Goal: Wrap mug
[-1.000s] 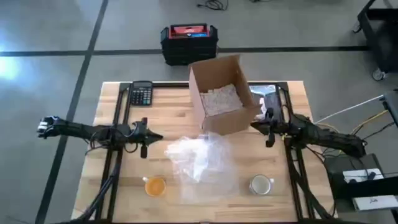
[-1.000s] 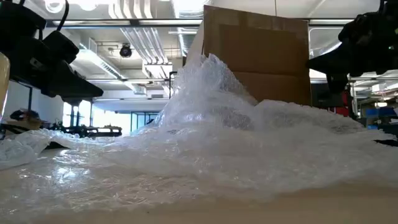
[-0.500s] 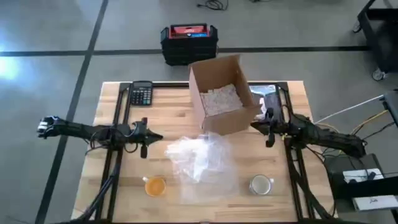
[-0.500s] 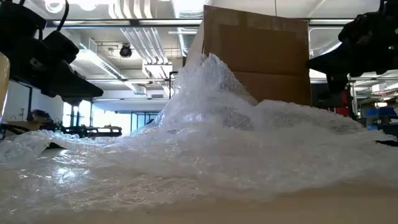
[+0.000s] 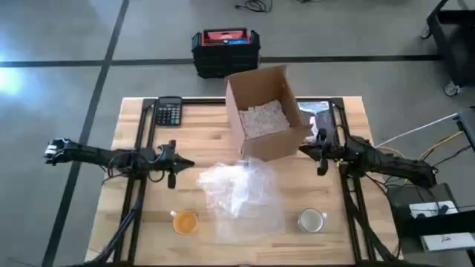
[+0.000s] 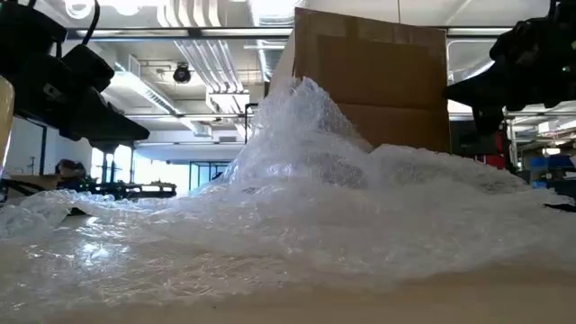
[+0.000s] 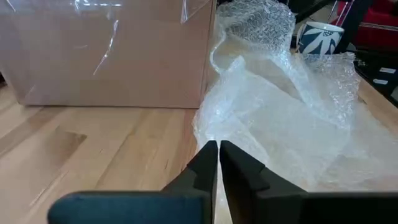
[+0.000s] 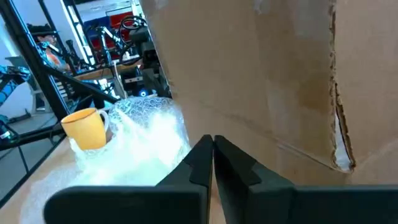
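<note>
High view unchanged — both arms, bubble wrap (image 5: pixel 236 187) stay put.

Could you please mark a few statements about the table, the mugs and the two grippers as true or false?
1. The bubble wrap lies between the two mugs. True.
2. The left gripper holds the yellow mug. False: its fingers are shut on nothing, and the mug stands apart from it near the table's front edge.
3. The cardboard box is open at the top. True.
4. The white mug is inside the box. False: it stands on the table near the front, on the right arm's side.
5. The right gripper is open wide. False: its fingers are shut, beside the box.
</note>
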Available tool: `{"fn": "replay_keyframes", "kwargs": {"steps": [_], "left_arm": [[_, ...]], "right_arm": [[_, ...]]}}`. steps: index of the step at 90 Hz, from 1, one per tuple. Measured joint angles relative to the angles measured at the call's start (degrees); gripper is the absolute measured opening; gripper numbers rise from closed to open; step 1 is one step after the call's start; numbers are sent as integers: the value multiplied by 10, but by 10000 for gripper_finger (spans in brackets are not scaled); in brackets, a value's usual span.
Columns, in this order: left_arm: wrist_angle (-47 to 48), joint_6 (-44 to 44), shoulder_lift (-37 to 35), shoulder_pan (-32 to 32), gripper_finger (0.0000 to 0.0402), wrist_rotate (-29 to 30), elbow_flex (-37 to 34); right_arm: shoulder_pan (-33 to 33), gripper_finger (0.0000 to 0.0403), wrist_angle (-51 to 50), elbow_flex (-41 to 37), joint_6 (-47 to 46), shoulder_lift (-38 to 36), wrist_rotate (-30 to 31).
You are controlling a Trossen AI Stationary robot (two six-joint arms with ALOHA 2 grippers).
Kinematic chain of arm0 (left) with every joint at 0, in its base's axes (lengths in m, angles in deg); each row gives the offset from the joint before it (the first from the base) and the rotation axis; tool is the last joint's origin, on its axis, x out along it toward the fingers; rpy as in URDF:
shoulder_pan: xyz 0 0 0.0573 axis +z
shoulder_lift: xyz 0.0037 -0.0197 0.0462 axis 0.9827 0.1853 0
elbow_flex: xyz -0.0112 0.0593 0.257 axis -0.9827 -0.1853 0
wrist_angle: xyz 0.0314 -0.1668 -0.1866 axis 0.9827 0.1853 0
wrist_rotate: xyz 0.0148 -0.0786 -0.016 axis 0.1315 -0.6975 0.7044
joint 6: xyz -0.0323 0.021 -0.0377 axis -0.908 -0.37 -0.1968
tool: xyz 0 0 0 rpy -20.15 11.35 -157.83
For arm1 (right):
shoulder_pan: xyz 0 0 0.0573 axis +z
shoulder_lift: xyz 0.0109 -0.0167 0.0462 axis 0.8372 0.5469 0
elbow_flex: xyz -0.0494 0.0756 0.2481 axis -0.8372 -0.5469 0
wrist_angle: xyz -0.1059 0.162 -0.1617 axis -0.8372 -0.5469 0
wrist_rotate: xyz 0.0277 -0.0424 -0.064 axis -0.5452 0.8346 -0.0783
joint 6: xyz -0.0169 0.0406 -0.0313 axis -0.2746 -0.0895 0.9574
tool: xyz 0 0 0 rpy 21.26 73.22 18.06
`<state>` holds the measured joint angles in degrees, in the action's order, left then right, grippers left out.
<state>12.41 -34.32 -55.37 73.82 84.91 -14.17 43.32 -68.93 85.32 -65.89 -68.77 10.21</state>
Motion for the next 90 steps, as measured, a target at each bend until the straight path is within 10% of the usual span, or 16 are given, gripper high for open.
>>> {"fn": "replay_keyframes", "kwargs": {"steps": [90], "left_arm": [[0, 0, 0, 0, 7, 0, 0]], "right_arm": [[0, 0, 0, 0, 0, 0, 0]]}}
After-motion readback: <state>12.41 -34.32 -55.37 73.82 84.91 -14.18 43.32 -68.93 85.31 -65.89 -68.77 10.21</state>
